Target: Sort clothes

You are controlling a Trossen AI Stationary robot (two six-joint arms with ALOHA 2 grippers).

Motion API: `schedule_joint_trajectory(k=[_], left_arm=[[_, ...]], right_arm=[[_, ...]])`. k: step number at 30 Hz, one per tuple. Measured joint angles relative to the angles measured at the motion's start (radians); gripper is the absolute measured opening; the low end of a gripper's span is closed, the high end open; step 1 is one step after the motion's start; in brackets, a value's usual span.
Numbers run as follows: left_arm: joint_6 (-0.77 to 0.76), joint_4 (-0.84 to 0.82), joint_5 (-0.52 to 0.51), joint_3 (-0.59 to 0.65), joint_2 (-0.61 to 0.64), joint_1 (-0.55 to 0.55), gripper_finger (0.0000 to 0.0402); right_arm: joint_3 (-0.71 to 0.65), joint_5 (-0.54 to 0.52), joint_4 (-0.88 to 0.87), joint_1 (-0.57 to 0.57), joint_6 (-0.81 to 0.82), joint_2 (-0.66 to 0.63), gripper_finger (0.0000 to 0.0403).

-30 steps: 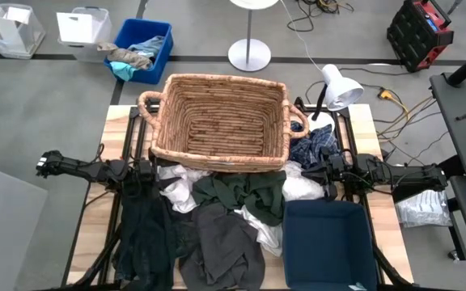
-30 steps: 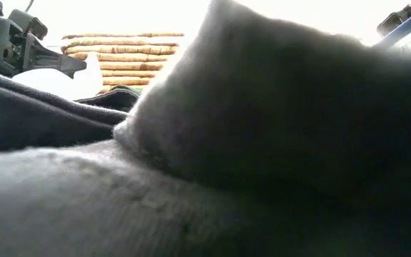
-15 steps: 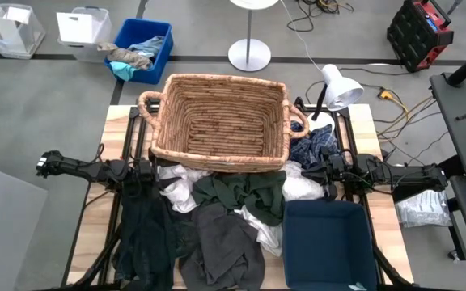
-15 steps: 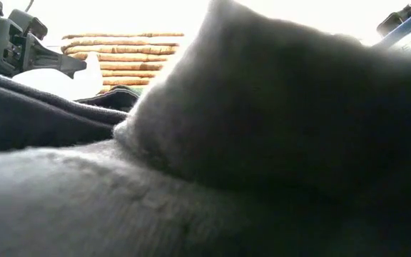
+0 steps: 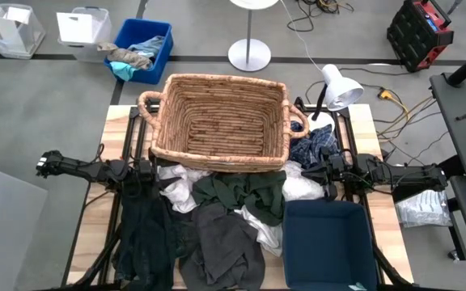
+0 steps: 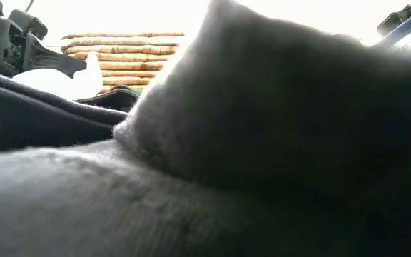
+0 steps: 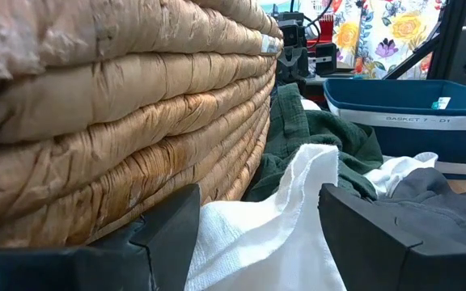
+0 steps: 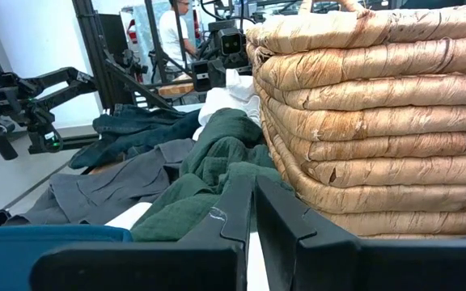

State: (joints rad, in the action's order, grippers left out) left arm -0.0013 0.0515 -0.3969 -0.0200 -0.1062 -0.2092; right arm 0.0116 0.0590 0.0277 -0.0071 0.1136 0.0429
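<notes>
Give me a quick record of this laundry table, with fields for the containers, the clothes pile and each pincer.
wicker basket: at the table's far side, nothing visible inside
blue bin: near right of the table, nothing visible inside
clothes: loose heap between basket and bin; dark green, grey, black, white
plaid garment: right of the basket
left pincer: open, low beside the basket, white cloth between its fingers
right pincer: shut, low by the basket, holding nothing

A woven wicker basket sits at twelve o'clock on the wooden tabletop, with a navy bin at five o'clock. On the tabletop, a white desk lamp stands at two o'clock, and beyond the tabletop at eleven o'clock a blue tub holds teal and grey rags. A red toolbox lies far off at one o'clock.
</notes>
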Motion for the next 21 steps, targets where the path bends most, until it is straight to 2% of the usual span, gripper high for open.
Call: schedule_joint_trajectory(k=[4,11,21], left_arm=[[0.0,0.0,0.0,0.0,0.0,0.0,0.0233],[0.0,0.0,0.0,0.0,0.0,0.0,0.0233],[0.0,0.0,0.0,0.0,0.0,0.0,0.0233]], right_arm=[[0.0,0.001,0.06,0.0,0.05,0.0,0.0013],[0.0,0.001,0.134,0.0,0.003,0.0,0.0013],[0.0,0.0,0.26,0.0,0.219,0.0,0.0013]])
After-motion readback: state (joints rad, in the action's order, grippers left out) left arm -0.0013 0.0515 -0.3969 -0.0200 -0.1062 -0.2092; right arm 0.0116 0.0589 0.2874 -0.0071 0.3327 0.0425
